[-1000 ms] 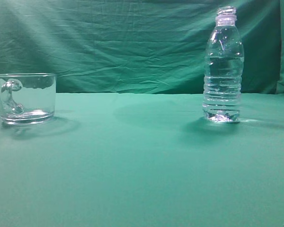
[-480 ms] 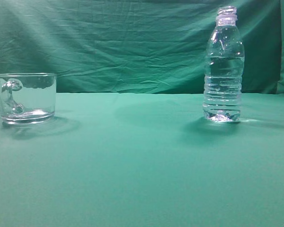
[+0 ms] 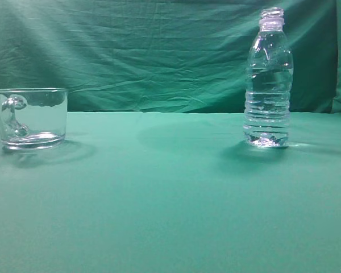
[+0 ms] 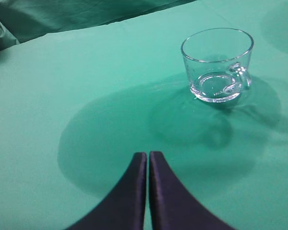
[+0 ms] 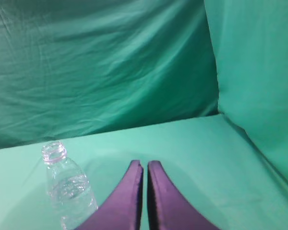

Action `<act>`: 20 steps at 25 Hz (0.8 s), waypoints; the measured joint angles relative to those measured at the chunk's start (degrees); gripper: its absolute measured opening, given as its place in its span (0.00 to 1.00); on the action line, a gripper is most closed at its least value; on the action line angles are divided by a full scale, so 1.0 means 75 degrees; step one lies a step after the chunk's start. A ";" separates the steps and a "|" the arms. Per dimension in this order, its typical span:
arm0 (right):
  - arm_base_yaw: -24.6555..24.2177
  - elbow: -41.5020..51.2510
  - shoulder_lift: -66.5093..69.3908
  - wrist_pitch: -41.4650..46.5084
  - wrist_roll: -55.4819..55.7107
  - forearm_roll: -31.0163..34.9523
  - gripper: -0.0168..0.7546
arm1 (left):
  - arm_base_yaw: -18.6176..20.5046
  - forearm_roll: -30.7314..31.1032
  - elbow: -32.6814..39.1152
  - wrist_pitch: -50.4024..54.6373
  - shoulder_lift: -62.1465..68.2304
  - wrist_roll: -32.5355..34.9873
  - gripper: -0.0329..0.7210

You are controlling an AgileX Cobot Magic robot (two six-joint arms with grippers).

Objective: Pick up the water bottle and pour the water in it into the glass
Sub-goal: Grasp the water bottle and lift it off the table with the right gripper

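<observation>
The water bottle (image 3: 267, 79), clear, ribbed and uncapped, stands upright at the right of the green table with clear water (image 3: 267, 105) in it. It also shows in the right wrist view (image 5: 69, 191), low and left of my right gripper (image 5: 145, 164), which is shut, empty and apart from it. The glass (image 3: 30, 118), a short clear mug with its handle on the left, stands at the far left. In the left wrist view the glass (image 4: 218, 64) sits ahead and to the right of my left gripper (image 4: 148, 154), which is shut and empty. Neither gripper shows in the exterior view.
Green cloth covers the table (image 3: 170, 199) and hangs as a wrinkled backdrop (image 3: 148, 51) behind it. A green cloth wall (image 5: 259, 72) stands to the right of the right gripper.
</observation>
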 joint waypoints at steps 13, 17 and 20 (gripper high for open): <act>0.2044 -0.0100 0.3853 -0.2225 -0.1262 -0.0033 0.02 | 0.0000 0.0000 0.0000 0.0000 0.0000 0.0000 0.04; 0.2563 -0.0120 0.5272 -0.3500 -0.1282 -0.0062 0.02 | 0.0000 0.0000 0.0000 0.0000 0.0000 0.0000 0.04; 0.2802 -0.0137 0.6353 -0.4384 -0.1282 -0.0369 0.08 | 0.0000 0.0000 0.0000 0.0000 0.0000 0.0000 0.04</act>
